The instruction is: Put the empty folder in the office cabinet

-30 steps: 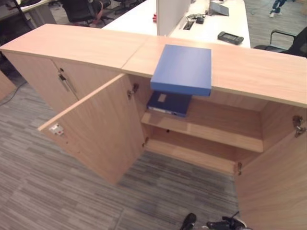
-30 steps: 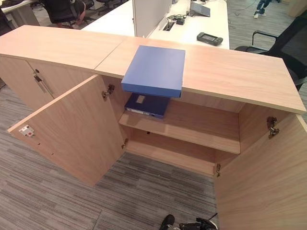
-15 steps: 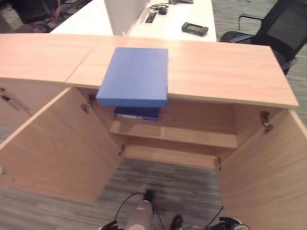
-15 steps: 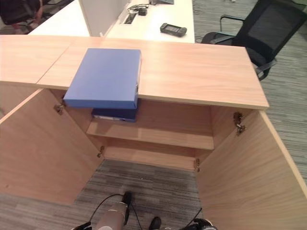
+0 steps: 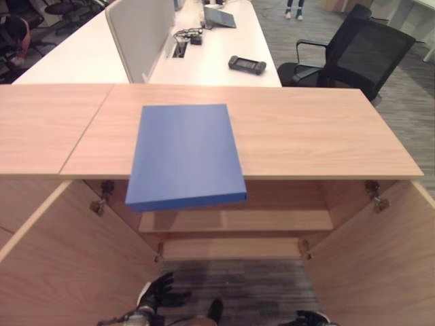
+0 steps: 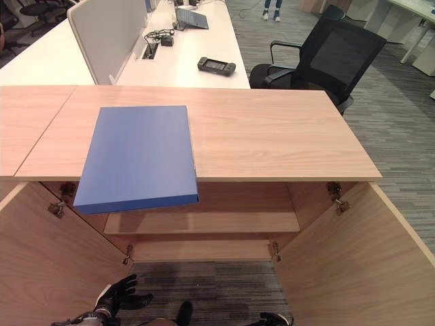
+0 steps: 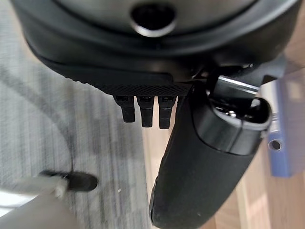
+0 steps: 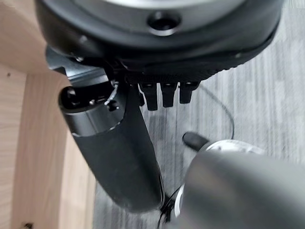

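A blue folder [image 5: 185,156] lies flat on the wooden top of the office cabinet [image 5: 312,132], its near end jutting out over the open front. Both cabinet doors stand wide open, and an inner shelf [image 5: 285,221] shows below the top. My left hand [image 5: 160,292] hangs low over the carpet in front of the cabinet, open with fingers spread, holding nothing. Past its thumb [image 7: 200,167] in the left wrist view, a second blue binder [image 7: 286,129] lies on wood. My right hand [image 8: 114,152] is open over the carpet beside a wooden door panel.
The left door [image 5: 61,272] and right door [image 5: 380,272] flank the space where I stand. Behind the cabinet is a white desk [image 5: 81,61] with a partition, a dark handheld device [image 5: 246,64] and a laptop. A black office chair [image 5: 367,47] stands at the back right.
The camera has swung round to face the cabinet squarely and from closer. My left hand has come into view at the bottom. The blue folder stays where it lay on the top.
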{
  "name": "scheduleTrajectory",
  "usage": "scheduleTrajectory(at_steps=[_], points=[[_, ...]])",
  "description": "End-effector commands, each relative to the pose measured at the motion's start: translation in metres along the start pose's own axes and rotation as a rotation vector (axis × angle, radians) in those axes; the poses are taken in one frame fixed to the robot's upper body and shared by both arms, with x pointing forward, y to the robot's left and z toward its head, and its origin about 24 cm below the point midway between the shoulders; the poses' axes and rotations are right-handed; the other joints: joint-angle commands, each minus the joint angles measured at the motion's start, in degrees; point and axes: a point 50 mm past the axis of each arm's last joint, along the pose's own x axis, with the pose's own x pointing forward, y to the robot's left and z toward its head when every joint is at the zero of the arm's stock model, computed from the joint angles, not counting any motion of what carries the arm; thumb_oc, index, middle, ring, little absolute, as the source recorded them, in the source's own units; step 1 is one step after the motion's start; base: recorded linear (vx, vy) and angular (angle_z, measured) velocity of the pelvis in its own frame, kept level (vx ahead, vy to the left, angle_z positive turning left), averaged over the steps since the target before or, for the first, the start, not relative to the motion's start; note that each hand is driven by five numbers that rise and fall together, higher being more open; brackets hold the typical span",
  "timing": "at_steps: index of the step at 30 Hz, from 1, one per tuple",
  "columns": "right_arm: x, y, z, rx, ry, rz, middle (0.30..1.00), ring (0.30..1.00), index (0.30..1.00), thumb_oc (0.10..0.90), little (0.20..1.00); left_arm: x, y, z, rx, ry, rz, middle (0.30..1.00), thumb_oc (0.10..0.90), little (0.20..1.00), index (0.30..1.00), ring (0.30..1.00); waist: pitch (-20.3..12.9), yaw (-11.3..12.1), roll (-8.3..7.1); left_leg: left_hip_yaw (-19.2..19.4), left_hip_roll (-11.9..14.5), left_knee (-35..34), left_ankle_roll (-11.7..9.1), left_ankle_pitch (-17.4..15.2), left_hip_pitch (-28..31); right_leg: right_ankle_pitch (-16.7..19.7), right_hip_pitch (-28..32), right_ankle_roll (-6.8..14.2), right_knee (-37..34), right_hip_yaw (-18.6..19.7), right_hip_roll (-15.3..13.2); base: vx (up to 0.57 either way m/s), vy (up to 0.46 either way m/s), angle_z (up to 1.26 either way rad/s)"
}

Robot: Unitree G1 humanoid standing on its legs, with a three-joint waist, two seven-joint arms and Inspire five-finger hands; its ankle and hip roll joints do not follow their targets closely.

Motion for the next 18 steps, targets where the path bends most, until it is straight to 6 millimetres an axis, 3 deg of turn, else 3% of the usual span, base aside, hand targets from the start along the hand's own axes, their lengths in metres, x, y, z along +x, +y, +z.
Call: scheduleTrajectory(at_steps=[1,7,13,16,18], points=[[-0.002,-0.022,-0.007,-0.009,0.031,-0.058,0.900,0.900,0.900,0.800,0.900,-0.006,-0.003,-0.006,-0.073,-0.013,-0.024,0.900,0.800,0.900,0.900,0.900,-2.17,1.30,0.47,-0.97,2.11,-0.42,0.44,-3.99,0.33,3.44,-4.36,-0.01,1.39,-1.01,0.03,0.03,0.038,-0.01],[-0.001,-0.017,-0.001,-0.013,0.010,-0.053,0.900,0.900,0.900,0.800,0.900,-0.008,-0.003,-0.007,-0.079,-0.018,-0.004,0.900,0.800,0.900,0.900,0.900,-2.58,1.85,-0.02,-1.26,1.75,-0.42,0.81,-4.57,1.03,3.67,-3.23,0.34,0.37,-1.46,-0.14,0.01,0.008,0.00],[-0.002,-0.016,-0.007,-0.016,0.030,-0.048,0.900,0.900,0.900,0.800,0.900,-0.010,-0.007,-0.016,-0.091,0.034,0.002,0.900,0.800,0.900,0.900,0.900,-2.47,2.39,-0.27,-2.52,1.96,-0.42,0.49,-4.12,0.57,3.37,-2.76,0.01,-0.11,-2.72,0.44,-0.02,-0.042,0.12],[-0.003,-0.021,-0.012,-0.033,0.049,-0.057,0.900,0.900,0.900,0.800,0.900,-0.014,-0.011,-0.010,-0.241,-0.004,-0.024,0.900,0.800,0.900,0.900,0.900,-2.12,2.83,0.10,-4.00,2.48,-0.42,0.02,-3.32,-0.47,3.16,-3.09,-0.55,-0.20,-3.84,1.10,-0.06,-0.064,0.20],[-0.004,-0.027,-0.019,-0.055,0.077,-0.069,0.900,0.900,0.900,0.800,0.900,-0.025,-0.003,-0.004,-0.395,-0.071,-0.019,0.900,0.800,0.900,0.900,0.900,-1.38,3.85,0.31,-5.68,2.92,-0.42,-0.44,-2.41,-1.40,2.65,-3.31,-1.07,0.08,-5.25,1.92,-0.10,-0.116,0.35]])
